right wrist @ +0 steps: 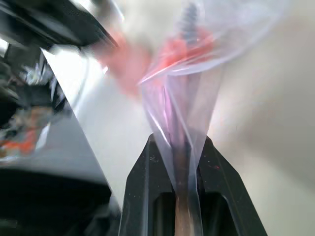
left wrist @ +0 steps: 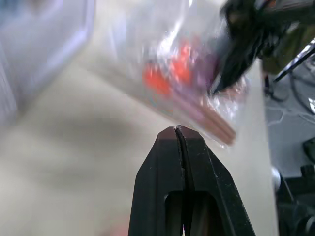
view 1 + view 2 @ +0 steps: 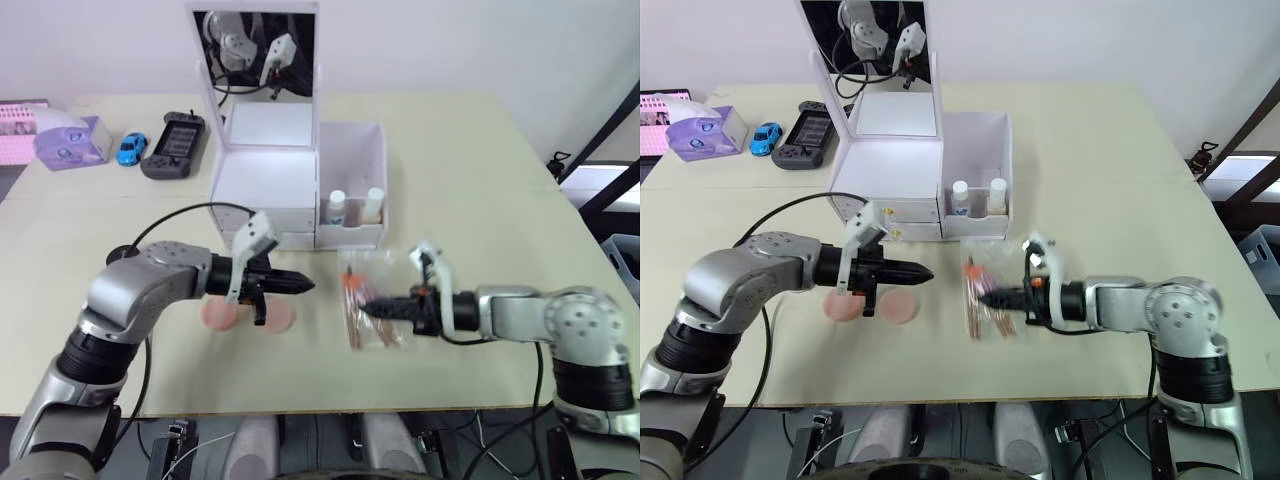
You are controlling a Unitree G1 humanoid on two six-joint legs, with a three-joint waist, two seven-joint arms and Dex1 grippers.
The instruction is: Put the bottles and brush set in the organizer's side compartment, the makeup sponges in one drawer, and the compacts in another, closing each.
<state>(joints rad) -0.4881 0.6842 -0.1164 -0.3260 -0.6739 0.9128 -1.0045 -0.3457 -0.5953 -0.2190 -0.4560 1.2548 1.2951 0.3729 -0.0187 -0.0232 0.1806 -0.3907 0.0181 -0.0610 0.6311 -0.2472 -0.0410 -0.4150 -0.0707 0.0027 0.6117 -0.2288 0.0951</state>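
The brush set (image 3: 368, 305), a clear crinkly packet of short brushes with pink-orange handles, is being lifted off the tabletop (image 3: 480, 200) just in front of the organizer (image 3: 290, 185), and the right end effector (image 3: 368, 309) has its two black fingers closed on the middle of the packet, around a brush handle inside it; the right wrist view shows the film pinched between them. I judge that the packet is held by a brush inside it because it is flat and there is little else to take. The two bottles (image 3: 354, 207) stand upright in the side compartment (image 3: 352, 160), so I think the packet must go in beside them. The left end effector (image 3: 300, 285) hovers over the two pink makeup sponges (image 3: 248, 316), closed with nothing in it, probably waiting for its turn with them.
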